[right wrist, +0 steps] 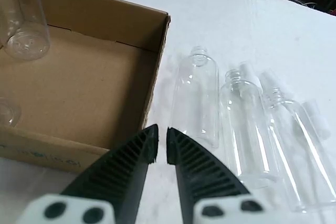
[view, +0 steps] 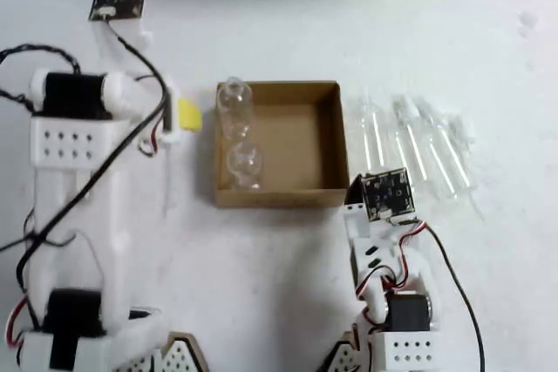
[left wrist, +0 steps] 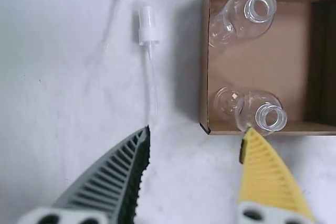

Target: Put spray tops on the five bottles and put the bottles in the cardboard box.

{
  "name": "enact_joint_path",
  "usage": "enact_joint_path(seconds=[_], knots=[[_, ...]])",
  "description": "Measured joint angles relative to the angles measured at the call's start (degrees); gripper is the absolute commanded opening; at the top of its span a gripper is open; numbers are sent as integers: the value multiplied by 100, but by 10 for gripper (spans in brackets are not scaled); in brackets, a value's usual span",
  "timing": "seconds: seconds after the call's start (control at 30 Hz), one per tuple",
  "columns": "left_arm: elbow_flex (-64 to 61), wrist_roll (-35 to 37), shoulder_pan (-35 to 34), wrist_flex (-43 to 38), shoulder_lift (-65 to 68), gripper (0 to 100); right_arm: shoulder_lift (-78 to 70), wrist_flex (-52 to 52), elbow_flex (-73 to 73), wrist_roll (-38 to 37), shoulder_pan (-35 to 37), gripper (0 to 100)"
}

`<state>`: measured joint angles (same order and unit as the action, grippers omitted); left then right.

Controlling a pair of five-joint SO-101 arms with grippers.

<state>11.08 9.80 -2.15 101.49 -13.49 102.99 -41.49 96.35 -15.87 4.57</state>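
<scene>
A square brown cardboard box (view: 279, 192) sits mid-frame in the high view on the matt white table (view: 288, 32). Two clear round bottles (view: 234, 100) stand against its left wall, and the rest of its floor is open. Three more bottles (view: 408, 141) lie side by side just right of the box, and two white spray tops (left wrist: 148, 24) with thin tubes lie outside its left wall. The left gripper (left wrist: 195, 131), ribbed grey and yellow, gapes wide at a box corner; the right gripper (right wrist: 161, 131), ribbed black, is nearly closed, holding nothing.
</scene>
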Motion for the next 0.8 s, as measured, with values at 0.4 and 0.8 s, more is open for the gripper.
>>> enact_joint_path(seconds=[0.4,0.8], knots=[[-4343,-185,-9,-3182,-3059,272,0,0,0,0,0,22],[-7534,668,-9,-6462,-4193,272,0,255,0,0,-466,22]])
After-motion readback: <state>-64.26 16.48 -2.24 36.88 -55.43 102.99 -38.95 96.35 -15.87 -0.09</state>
